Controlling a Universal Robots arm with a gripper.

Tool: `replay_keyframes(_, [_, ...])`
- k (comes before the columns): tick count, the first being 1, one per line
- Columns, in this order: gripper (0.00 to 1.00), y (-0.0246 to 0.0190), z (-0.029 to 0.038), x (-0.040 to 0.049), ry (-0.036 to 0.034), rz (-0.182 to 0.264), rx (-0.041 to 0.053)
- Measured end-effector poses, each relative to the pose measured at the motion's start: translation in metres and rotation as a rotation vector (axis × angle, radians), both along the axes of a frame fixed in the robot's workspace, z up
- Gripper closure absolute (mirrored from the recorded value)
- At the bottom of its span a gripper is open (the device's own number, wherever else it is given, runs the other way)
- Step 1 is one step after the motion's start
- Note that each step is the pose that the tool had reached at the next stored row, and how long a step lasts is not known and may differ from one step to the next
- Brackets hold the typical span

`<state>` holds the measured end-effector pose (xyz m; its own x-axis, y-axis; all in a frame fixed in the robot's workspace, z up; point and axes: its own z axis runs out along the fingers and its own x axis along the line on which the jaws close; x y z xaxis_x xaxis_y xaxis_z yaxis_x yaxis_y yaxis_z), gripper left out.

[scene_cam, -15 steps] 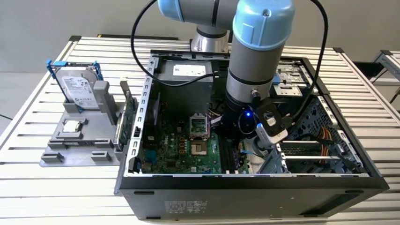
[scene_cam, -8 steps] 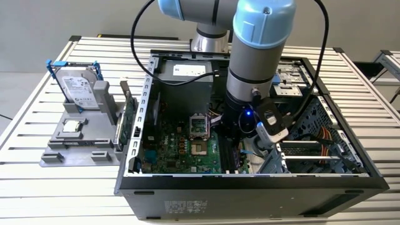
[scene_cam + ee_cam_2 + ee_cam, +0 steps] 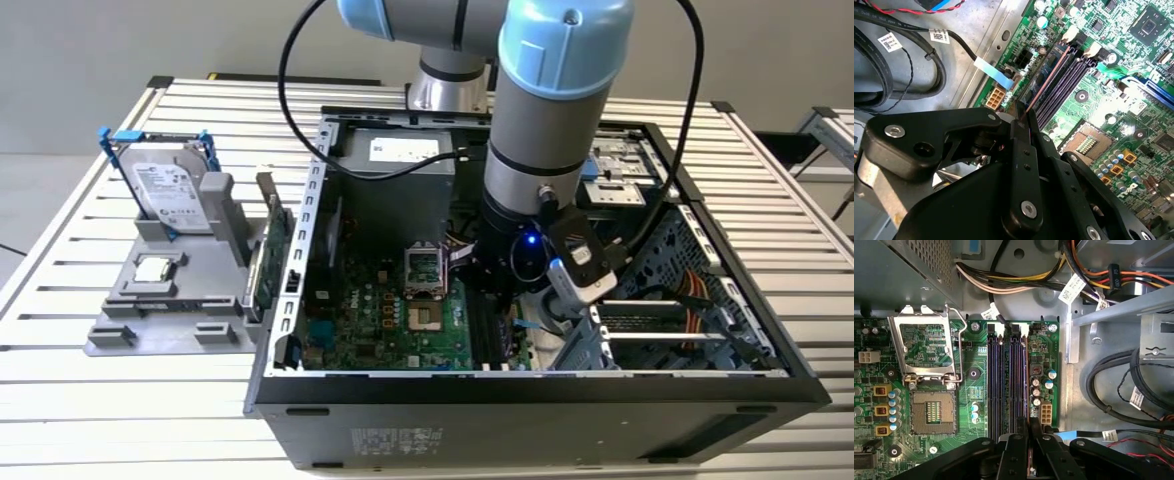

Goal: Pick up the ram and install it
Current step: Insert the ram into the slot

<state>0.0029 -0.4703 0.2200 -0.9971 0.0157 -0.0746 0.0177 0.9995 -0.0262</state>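
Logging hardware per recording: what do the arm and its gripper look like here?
The arm has silver-grey tube segments with light-blue joint caps; black cables loop beside it, and a small blue light glows near the wrist. The gripper is matte black, built from angular linkage plates joined by silver screws and pins.

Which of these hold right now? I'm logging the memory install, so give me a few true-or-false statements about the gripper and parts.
The gripper is shut on the ram at the memory slots: true.
The hard drive lies inside the case: false; it stands in the grey holder outside.
The processor socket has its frame raised: true.
The arm hangs over the grey holder: false; it reaches into the case.
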Motion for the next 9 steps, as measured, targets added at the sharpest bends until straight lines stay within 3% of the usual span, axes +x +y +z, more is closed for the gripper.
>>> replay_keyframes(9, [1.00,0.0001,0.0020,-0.0001,-0.0003,-0.002,-0.0075])
